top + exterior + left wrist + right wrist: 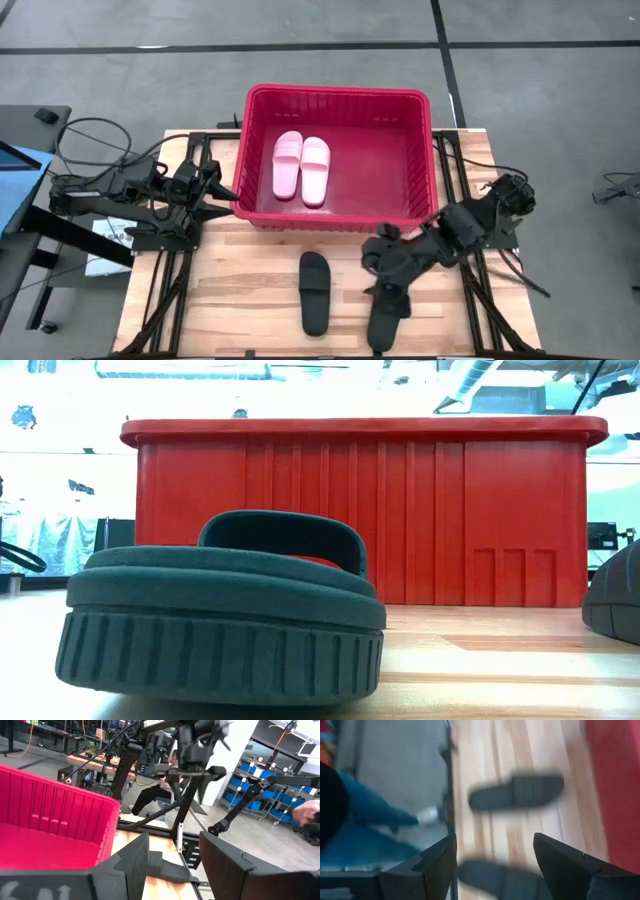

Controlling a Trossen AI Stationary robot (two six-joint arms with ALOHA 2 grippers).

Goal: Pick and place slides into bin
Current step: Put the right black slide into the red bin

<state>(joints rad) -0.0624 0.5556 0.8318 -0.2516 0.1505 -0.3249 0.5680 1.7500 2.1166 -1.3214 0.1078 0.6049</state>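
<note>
The red bin (340, 100) sits at the far middle of the table (250, 290). Two pink slides (301, 167) lie side by side on its floor, toward its left half.

Two black slides remain on the table in front of the bin. One (315, 291) lies alone, lengthwise, near the middle of the table; the low view shows it up close (220, 622), strap up, sole flat on the wood. The other black slide (385, 320) lies to its right, close to the table's near edge, partly covered by the right arm.

The right gripper (495, 870) hangs over that second slide with its fingers (432, 865) partly apart and nothing clamped. In the right wrist view the slide (495, 879) lies between the fingers, crosswise to them, below the tips; whether the tips touch it cannot be told. The first black slide (516, 792) lies beyond the fingers, well clear of them, with the bin's wall (615, 785) off to one side.

The left gripper (172, 857) waits by the bin's left wall (55, 807), fingers (132, 857) partly apart and empty; every slide is well away from them.
</note>
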